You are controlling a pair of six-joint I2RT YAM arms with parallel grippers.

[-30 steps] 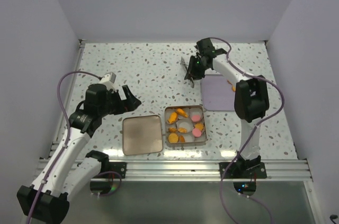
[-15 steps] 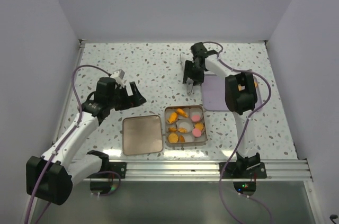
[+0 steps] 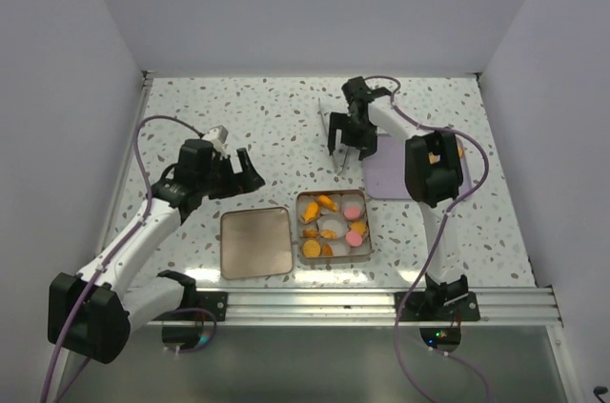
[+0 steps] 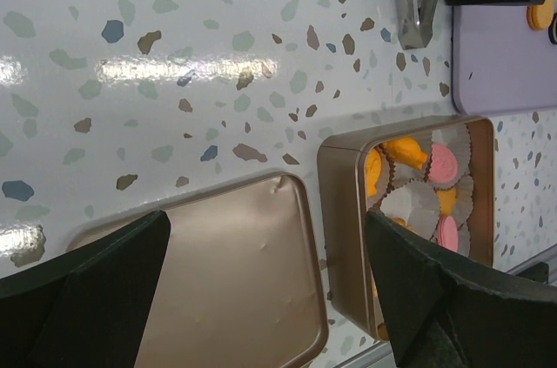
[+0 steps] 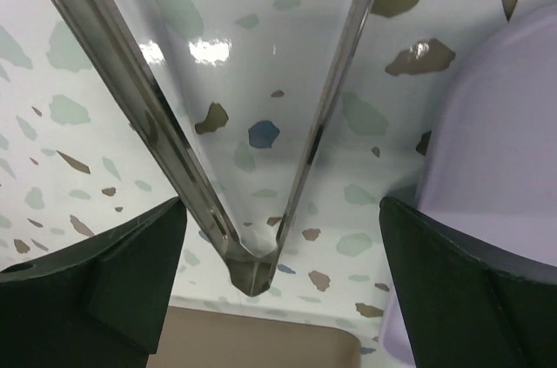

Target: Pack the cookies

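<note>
The cookies (image 3: 326, 203), orange and pink pieces among white paper cups, lie in an open gold tin (image 3: 370, 228) near the front middle; the left wrist view shows them too (image 4: 406, 151). More orange cookies rest on the lavender mat (image 3: 391, 174). Metal tongs (image 5: 251, 270) lie flat on the table, and my right gripper (image 5: 280, 207) hangs open over them, its fingers clear of both arms. In the top view that right gripper (image 3: 349, 144) is just left of the mat. My left gripper (image 3: 243, 172) is open and empty, above the tin's lid (image 4: 226, 281).
The gold lid (image 3: 255, 242) lies flat to the left of the tin (image 4: 348, 211). The tongs (image 3: 337, 161) point their joined end toward the tin. White walls close in the speckled table on three sides, and a metal rail (image 3: 315, 306) runs along the near edge.
My right gripper has opened and let go of the tongs, which now lie on the table. The left arm has drifted slightly right toward the lid.
</note>
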